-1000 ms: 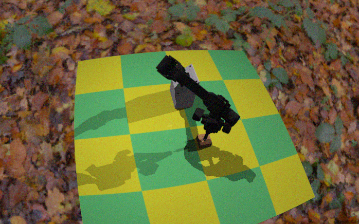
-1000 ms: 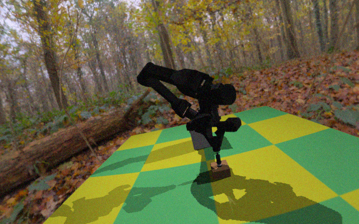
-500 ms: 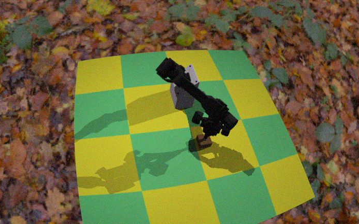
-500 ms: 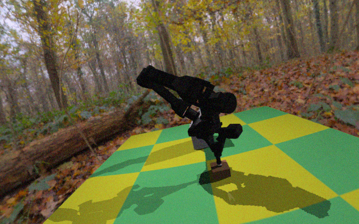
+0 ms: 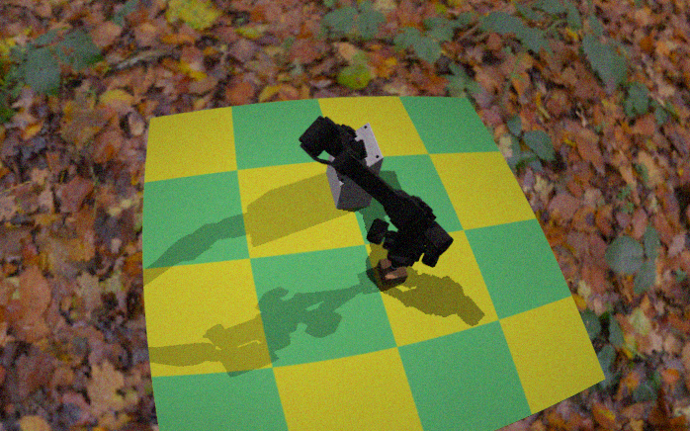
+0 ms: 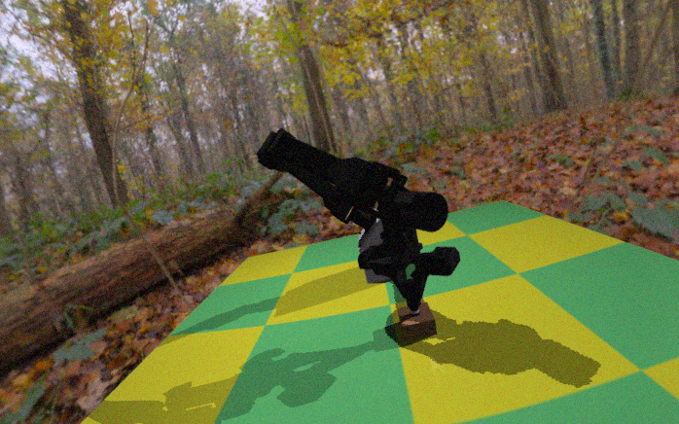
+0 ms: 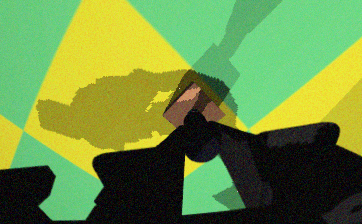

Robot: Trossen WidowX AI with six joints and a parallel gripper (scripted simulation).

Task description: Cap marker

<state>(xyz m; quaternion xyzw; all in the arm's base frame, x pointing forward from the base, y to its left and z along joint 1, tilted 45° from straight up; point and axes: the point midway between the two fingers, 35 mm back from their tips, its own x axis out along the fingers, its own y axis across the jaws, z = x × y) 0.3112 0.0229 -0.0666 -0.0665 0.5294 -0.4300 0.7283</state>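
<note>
Along the left of the exterior view a fallen brown log lies among the rust-coloured leaves, beside the flat table top chequered in green and yellow squares. Near the middle of that board stands the pale grey box-shaped base of the black six-joint arm, whose long link slants from the base toward the right and bends sharply downward. Its black parallel-jaw gripper points straight down over the small brown wooden holder block, which sits on a yellow square just beside a green one. The fingers are clenched on the dark rounded marker cap, seen in the wrist view as a black knob pinched between the two finger silhouettes, directly over the block's tan top face. The marker itself is hidden under the cap and gripper; only a thin pale band shows between the fingertips and the block's top, and whether the cap is fully seated cannot be told. To the right of the block the arm's dark shadow spreads across the yellow square
</note>
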